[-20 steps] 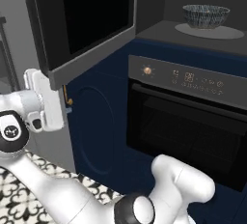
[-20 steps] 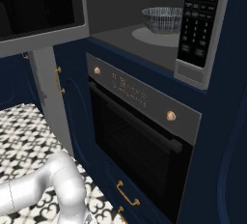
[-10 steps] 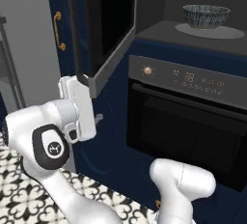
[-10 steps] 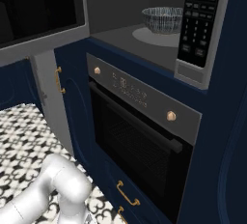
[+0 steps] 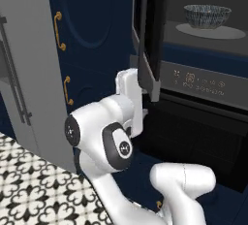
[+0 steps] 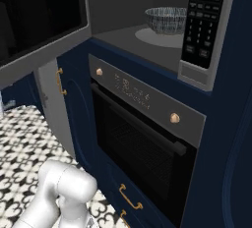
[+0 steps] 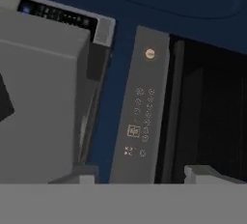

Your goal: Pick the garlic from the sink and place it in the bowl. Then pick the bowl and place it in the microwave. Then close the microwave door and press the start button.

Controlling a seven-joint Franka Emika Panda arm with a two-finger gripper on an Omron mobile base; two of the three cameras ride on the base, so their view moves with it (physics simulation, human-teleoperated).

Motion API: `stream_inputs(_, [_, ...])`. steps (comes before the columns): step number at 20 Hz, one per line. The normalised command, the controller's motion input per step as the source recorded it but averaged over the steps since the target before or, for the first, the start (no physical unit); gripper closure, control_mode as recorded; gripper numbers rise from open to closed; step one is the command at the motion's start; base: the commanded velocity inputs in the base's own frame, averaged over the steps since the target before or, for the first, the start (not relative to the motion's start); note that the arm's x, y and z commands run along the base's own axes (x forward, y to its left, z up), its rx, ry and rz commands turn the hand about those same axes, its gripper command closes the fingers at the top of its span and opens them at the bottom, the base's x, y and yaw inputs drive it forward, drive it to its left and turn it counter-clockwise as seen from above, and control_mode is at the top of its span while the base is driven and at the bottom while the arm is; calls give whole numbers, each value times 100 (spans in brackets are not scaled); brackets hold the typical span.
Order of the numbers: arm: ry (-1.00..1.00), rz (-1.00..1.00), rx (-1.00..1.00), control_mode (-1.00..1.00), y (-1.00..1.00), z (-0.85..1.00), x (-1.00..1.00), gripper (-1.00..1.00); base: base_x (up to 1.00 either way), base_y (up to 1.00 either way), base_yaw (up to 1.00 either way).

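Note:
The bowl (image 5: 206,15) (image 6: 167,19) stands on the turntable inside the microwave (image 6: 147,40). Its inside is hidden, so the garlic is hidden; the sink is out of view. The microwave door (image 5: 147,35) (image 6: 42,18) stands half swung, edge-on in the left base view. My gripper (image 5: 134,90) presses at the door's lower outer corner. In the hand view, which is rolled sideways, the gripper (image 7: 140,177) is open, its fingertips (image 7: 82,174) apart with nothing between them, and the grey door (image 7: 43,102) lies to the left.
The microwave keypad (image 6: 204,20) is right of the cavity. Below sits the black oven (image 6: 142,143) with its control strip (image 5: 203,81) (image 7: 140,117). A tall grey panel (image 5: 29,73) and blue cabinets with brass handles (image 5: 59,31) stand to the left.
The microwave door has swung from wide open to about half shut. My arm and hand have moved right with it, staying against its lower edge.

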Motion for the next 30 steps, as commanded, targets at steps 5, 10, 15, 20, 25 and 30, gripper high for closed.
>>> stream_inputs(5, [-1,0,18,-100,-90,98,-11,-100,0,0,0])
stream_inputs(10, [3,-1,13,-100,-77,73,-1,-100,0,0,0])
stream_inputs(15, [2,-1,13,-100,-49,62,8,-100,0,0,0])
stream_inputs(20, [0,0,4,-100,-15,4,55,-100,0,0,0])
stream_inputs(25, [-3,0,4,-100,-16,0,83,-100,0,0,0])
stream_inputs(30, [-8,0,6,-100,-26,0,65,-100,0,0,0])
